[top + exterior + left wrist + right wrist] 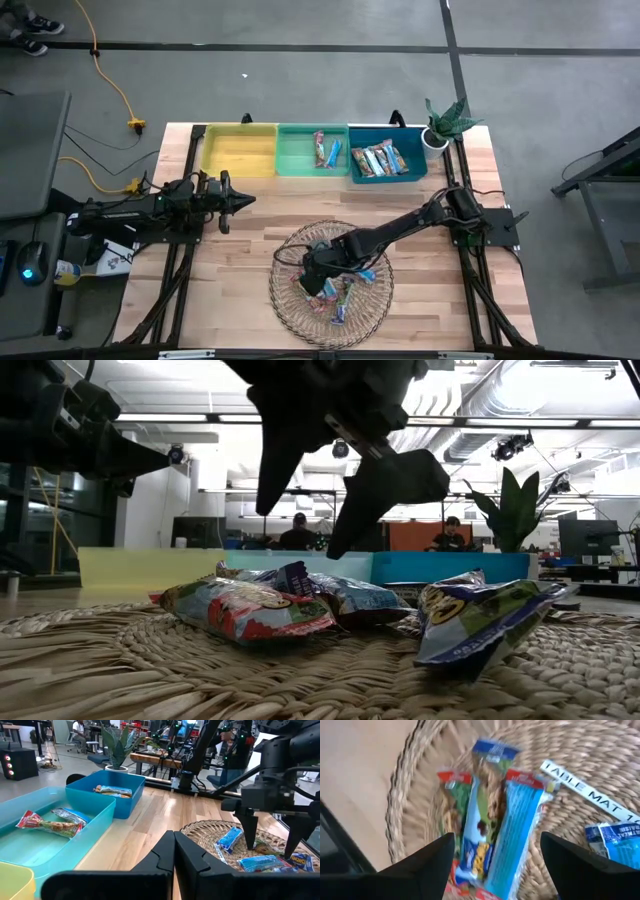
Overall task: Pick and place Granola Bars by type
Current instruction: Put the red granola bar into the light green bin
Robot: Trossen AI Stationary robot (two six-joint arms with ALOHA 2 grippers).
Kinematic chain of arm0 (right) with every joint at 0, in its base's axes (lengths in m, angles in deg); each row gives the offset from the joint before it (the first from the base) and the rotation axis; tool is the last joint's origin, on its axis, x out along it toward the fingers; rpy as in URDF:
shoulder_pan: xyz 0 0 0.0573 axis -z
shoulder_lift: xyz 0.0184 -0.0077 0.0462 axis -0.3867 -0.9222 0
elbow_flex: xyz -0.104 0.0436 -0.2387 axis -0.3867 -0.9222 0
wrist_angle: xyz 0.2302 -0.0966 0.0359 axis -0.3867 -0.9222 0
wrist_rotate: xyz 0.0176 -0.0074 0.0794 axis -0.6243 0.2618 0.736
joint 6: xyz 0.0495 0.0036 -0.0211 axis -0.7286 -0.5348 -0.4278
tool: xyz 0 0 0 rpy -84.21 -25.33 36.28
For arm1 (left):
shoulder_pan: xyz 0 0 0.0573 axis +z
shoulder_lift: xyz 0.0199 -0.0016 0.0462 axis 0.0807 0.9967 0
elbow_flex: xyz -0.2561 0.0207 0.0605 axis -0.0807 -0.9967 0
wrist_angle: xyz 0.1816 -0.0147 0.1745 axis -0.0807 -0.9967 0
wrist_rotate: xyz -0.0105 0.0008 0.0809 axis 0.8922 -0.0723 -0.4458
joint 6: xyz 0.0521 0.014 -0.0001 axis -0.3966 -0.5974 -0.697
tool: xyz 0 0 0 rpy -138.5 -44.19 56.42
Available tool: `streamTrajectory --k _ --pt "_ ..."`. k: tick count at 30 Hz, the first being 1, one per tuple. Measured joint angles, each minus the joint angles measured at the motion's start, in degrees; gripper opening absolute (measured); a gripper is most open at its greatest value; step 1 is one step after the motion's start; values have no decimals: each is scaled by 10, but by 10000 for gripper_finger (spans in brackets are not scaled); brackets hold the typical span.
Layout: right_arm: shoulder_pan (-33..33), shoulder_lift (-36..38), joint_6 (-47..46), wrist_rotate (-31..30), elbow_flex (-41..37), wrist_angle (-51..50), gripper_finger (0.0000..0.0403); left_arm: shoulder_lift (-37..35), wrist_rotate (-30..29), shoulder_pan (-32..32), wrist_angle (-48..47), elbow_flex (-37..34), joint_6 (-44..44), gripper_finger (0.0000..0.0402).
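Observation:
Several granola bars (338,296) lie in a heap on a round woven mat (372,310). In the right wrist view I see a red-and-green bar (454,815), a blue-topped bar (487,790) and a light blue bar (517,830) side by side. My right gripper (495,865) is open and hovers just above them (300,532), one finger on each side of the group, touching none. My left gripper (245,201) is shut and empty, and waits over the table's left half (174,855).
Three bins stand along the far edge: a yellow one (238,150), a green one (296,162) with two bars, and a blue one (412,170) with several. A potted plant (445,122) stands at the far right corner. Bare wood lies between mat and bins.

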Motion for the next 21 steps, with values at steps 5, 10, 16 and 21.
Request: streamTrajectory --k 5,10,16,21 --pt "0 0 -45 -26 0 -1 279 0 0 0 0 0 0 0" --pt "0 -3 -52 -37 0 -5 279 0 0 0 0 0 0 0" --pt "0 -4 -50 -35 0 -10 279 0 0 0 0 0 0 0" --pt "0 -12 -38 -29 0 -18 279 0 0 0 0 0 0 0"
